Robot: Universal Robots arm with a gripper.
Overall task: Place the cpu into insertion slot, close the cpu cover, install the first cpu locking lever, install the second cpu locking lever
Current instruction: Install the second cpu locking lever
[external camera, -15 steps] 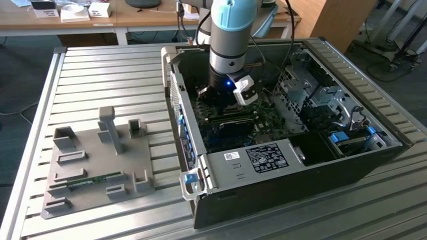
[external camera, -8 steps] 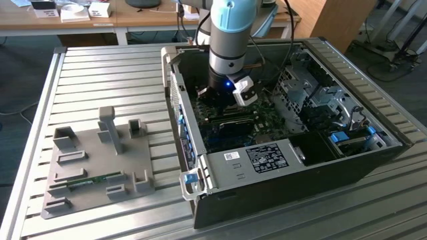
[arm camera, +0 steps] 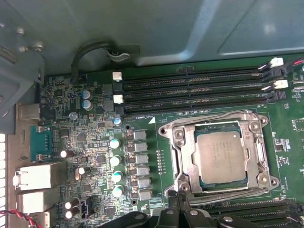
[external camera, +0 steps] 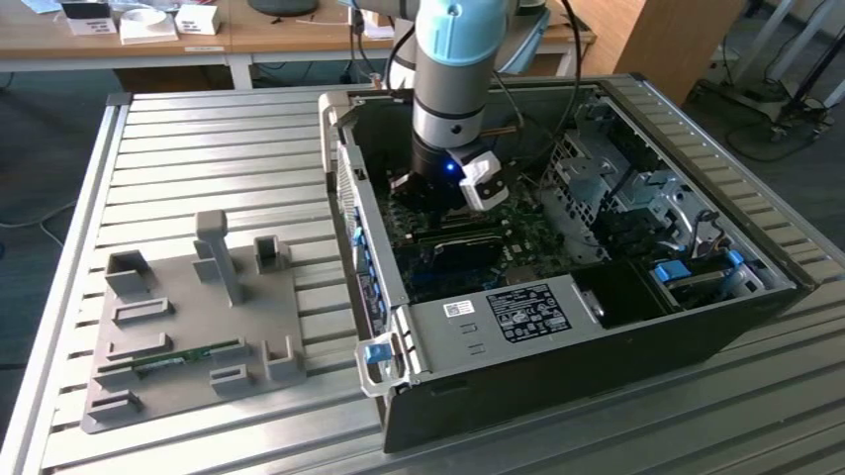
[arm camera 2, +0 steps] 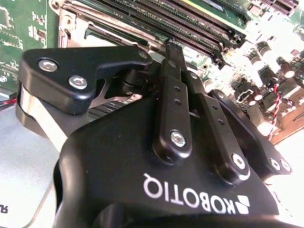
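Observation:
The cpu point(arm camera: 221, 156), a silvery-grey square chip, lies flat in the insertion slot point(arm camera: 176, 134) on the green motherboard point(arm camera: 85, 156). The cpu cover point(arm camera: 257, 153), a thin metal frame, appears to lie down around the chip, whose top shows through its window. My gripper point(arm camera: 175, 205) is shut with nothing in it, and its black fingertips stand at the socket's edge nearest to me. In the second wrist view the gripper point(arm camera 2: 170, 48) points down at the socket rim beside the long memory slots point(arm camera 2: 190, 19). In the exterior view the gripper point(external camera: 442, 193) is deep inside the open computer case point(external camera: 595, 297).
Case walls point(external camera: 346, 188) and a drive cage point(external camera: 620, 188) hem in the arm. Black memory slots point(arm camera: 190, 90) run beside the socket, with capacitors point(arm camera: 116, 161) and rear ports point(arm camera: 35, 175) nearby. A grey fixture plate point(external camera: 198, 317) sits on the slatted metal table point(external camera: 198, 139) at the exterior view's left.

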